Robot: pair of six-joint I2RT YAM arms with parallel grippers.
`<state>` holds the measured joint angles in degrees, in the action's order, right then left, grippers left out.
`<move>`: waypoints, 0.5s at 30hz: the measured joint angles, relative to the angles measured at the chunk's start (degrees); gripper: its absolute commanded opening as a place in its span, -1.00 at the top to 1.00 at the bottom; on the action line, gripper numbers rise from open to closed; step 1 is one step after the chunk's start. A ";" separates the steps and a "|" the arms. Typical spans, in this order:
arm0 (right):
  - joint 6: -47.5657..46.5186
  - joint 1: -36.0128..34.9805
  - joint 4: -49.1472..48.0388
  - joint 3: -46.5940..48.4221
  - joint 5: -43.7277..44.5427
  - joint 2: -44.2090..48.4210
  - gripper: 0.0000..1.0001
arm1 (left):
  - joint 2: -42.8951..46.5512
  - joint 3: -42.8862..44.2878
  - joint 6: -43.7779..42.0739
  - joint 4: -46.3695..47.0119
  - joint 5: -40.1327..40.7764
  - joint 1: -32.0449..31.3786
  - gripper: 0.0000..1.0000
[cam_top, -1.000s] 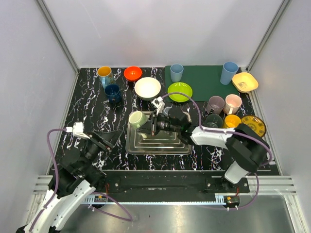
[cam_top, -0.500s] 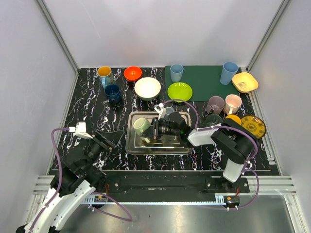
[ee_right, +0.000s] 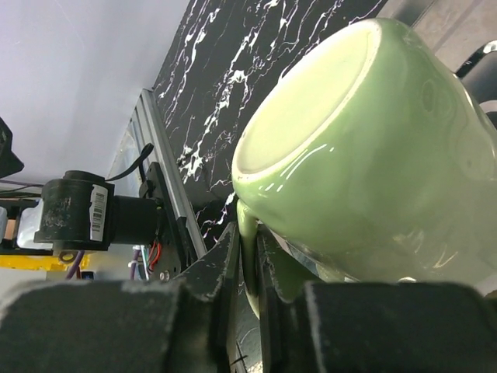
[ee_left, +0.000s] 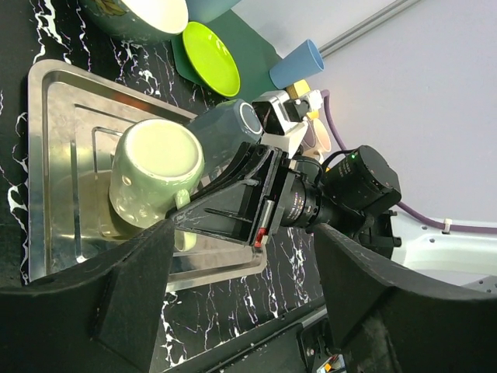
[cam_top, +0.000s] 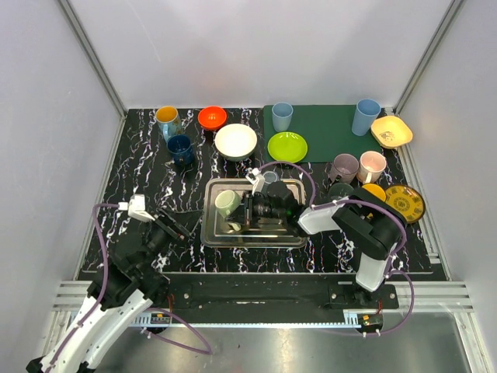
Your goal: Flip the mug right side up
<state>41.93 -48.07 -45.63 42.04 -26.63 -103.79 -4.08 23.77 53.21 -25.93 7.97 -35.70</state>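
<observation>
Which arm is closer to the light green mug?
Right. The right end effector is shut on the handle of the light green mug, over the tray. The left end effector hangs open left of the tray, not touching the mug.

The top view looks steeply down from above and behind the arm bases, holding the whole worktop [cam_top: 140, 171]. The left wrist view looks low from the near left across the steel tray [ee_left: 62, 116] toward the right arm [ee_left: 361, 183] — middling near. The right wrist view sits almost against the green mug [ee_right: 373, 155], which all three share.
</observation>
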 measured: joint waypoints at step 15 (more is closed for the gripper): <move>-6.25 -0.11 16.22 -1.20 8.26 8.15 -0.04 | -3.69 -2.14 0.87 2.67 -1.53 0.00 -0.53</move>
<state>35.68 -48.18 -29.41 40.84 -18.37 -95.64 -7.77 21.63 54.08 -23.27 6.44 -35.70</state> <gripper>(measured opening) 0.470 0.754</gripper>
